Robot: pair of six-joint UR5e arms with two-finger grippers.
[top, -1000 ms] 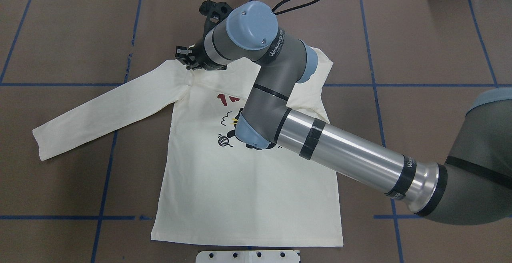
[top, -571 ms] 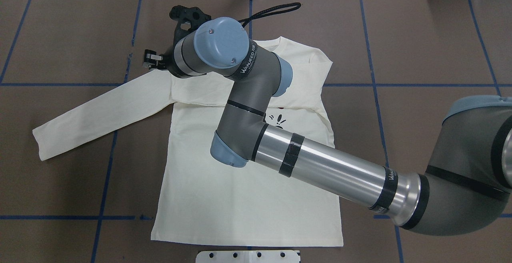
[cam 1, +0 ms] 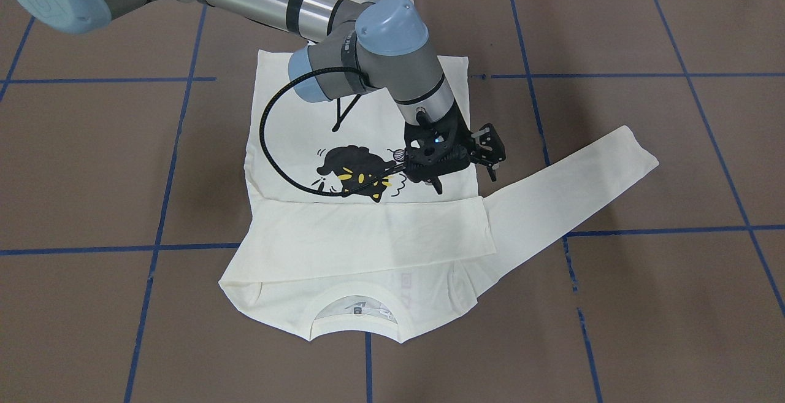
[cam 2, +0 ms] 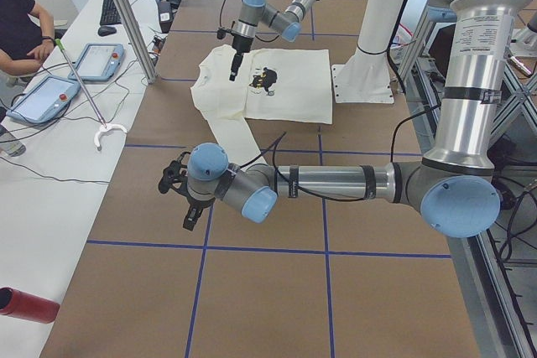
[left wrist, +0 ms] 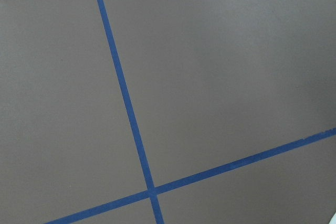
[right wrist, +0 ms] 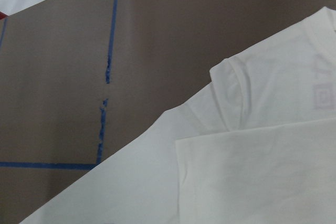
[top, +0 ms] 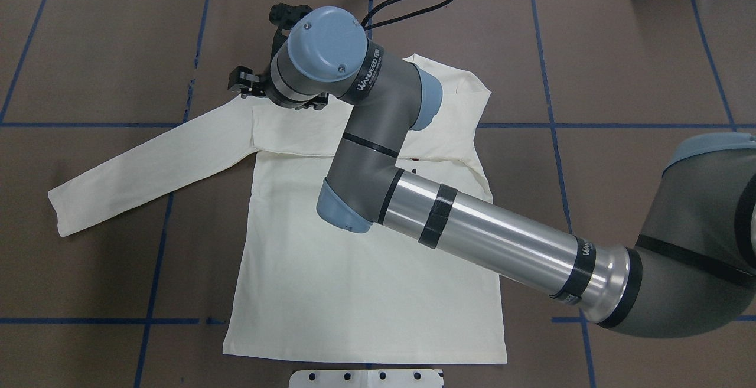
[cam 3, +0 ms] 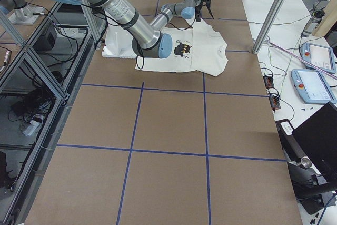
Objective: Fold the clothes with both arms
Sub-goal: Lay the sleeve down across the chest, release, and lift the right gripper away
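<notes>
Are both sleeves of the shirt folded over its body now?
No: the folded sleeve lies across the shirt, but the other sleeve stretches out over the table.

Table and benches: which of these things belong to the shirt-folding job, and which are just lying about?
Part of the job:
cream cat-print shirt
right hand, over the shirt
left hand, over bare table

Just lying about:
two handheld control screens on the side bench
hook-ended stick
red cylinder
</notes>
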